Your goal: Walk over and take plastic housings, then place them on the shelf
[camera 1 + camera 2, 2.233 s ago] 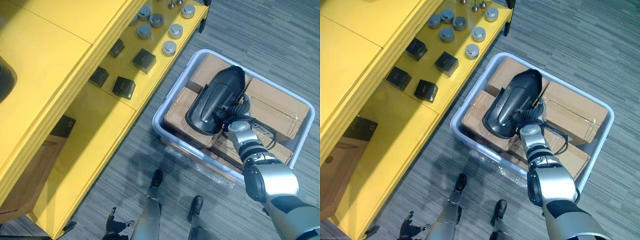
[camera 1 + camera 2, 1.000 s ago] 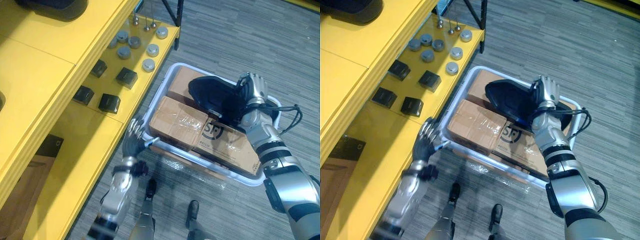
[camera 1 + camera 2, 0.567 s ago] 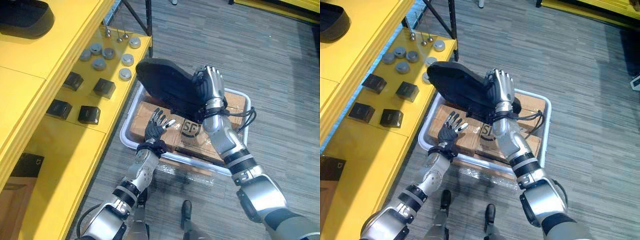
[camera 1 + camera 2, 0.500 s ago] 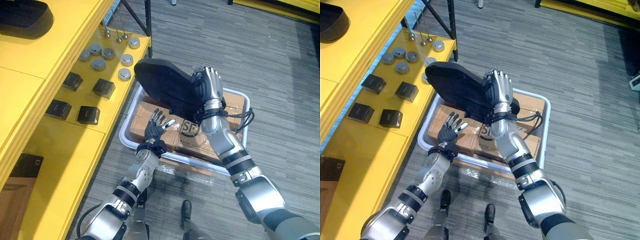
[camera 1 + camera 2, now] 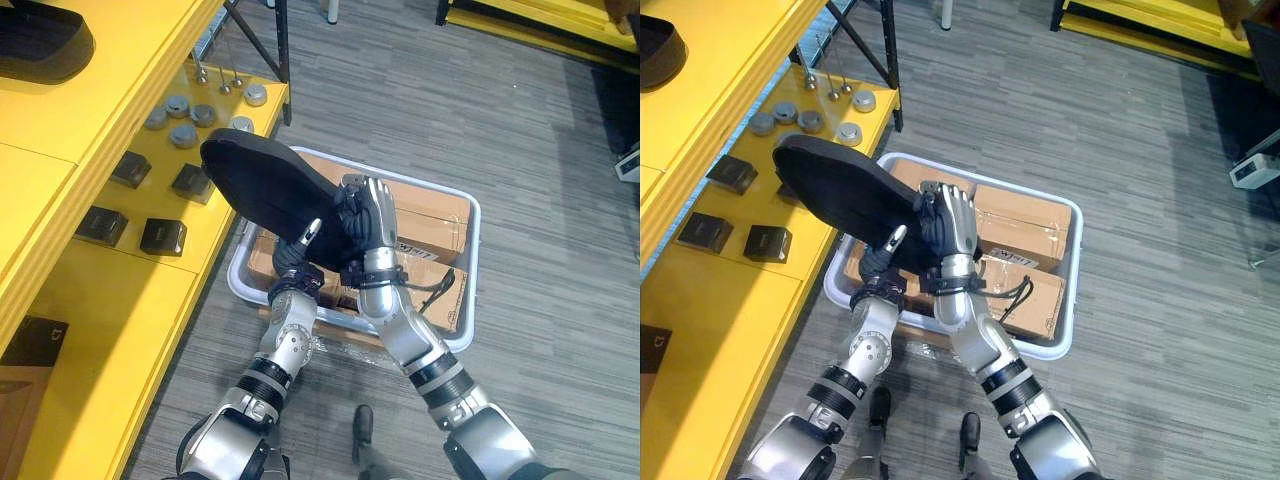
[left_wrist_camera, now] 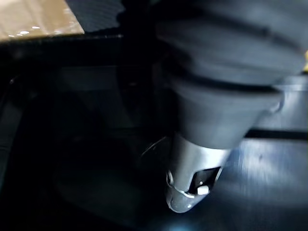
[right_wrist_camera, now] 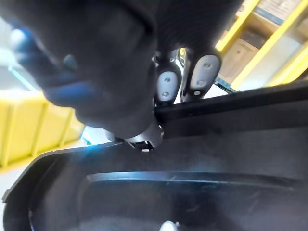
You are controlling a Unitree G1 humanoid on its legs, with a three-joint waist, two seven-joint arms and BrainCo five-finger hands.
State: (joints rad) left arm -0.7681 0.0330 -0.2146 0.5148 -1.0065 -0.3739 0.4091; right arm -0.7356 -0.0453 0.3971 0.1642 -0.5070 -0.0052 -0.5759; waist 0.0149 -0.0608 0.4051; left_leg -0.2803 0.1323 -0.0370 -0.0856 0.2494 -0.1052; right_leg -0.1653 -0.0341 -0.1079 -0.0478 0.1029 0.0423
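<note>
Housing of black plastic [image 5: 255,185] hangs over the grey bin [image 5: 476,262] of cardboard boxes [image 5: 430,215], right hand [image 5: 368,222] curled over its right end. Left hand [image 5: 293,258] sits beneath; open or closed, I cannot tell. Best kept level while swinging left to the yellow shelf [image 5: 110,300].

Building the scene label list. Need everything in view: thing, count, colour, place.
plastic housing: one, black, held above the bin
second housing: one, black, on the upper shelf level
bin: one, white, on the floor
cardboard boxes: several, brown, inside the bin
blocks: four, black, lower shelf level
round caps: several, silver, far end of that level
shelf: one, yellow, robot's left
floor: grey carpet
right hand: curled over the plastic housing's edge
left hand: beneath the plastic housing
</note>
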